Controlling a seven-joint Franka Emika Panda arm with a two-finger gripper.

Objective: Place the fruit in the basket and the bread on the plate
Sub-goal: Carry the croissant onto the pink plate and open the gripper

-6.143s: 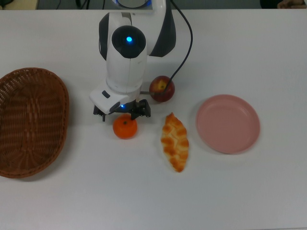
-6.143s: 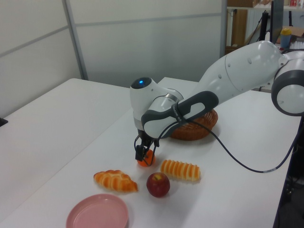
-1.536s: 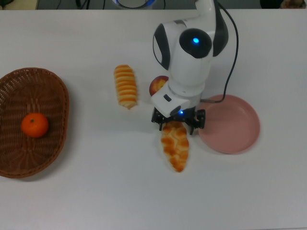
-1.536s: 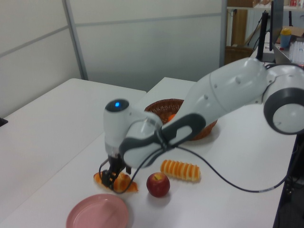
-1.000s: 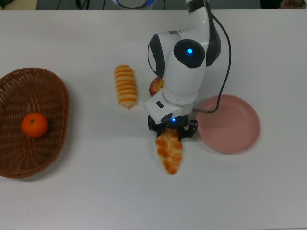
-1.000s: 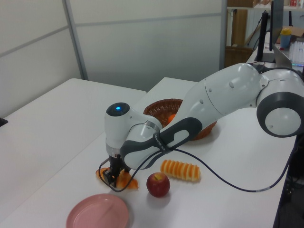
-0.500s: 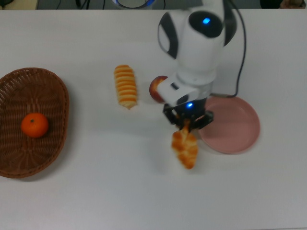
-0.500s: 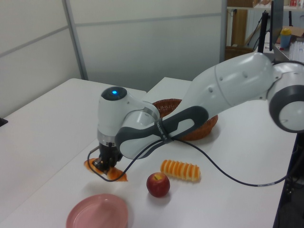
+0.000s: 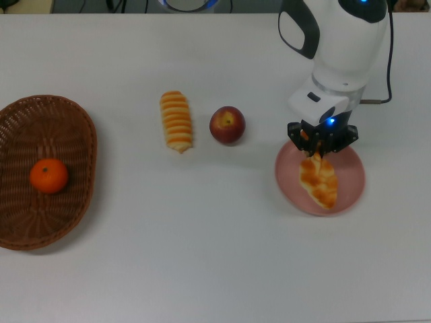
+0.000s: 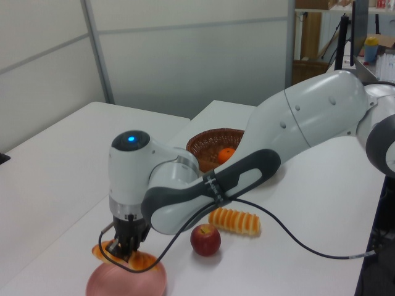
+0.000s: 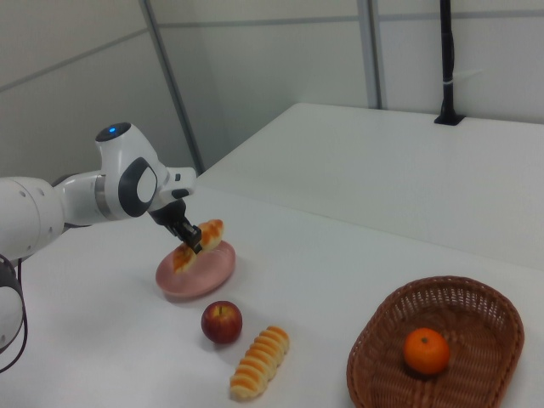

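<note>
My gripper [image 9: 322,140] is pinching the plaited loaf [image 9: 318,179] by its middle and holding it tilted over the pink plate [image 9: 350,192]; I can't tell whether its low end is touching. I'm seeing the mandarin [image 9: 48,175] lying in the basket [image 9: 47,121]. The apple [image 9: 227,125] and ribbed loaf [image 9: 176,121] are sitting on the table [image 9: 202,256], just beside each other.
</note>
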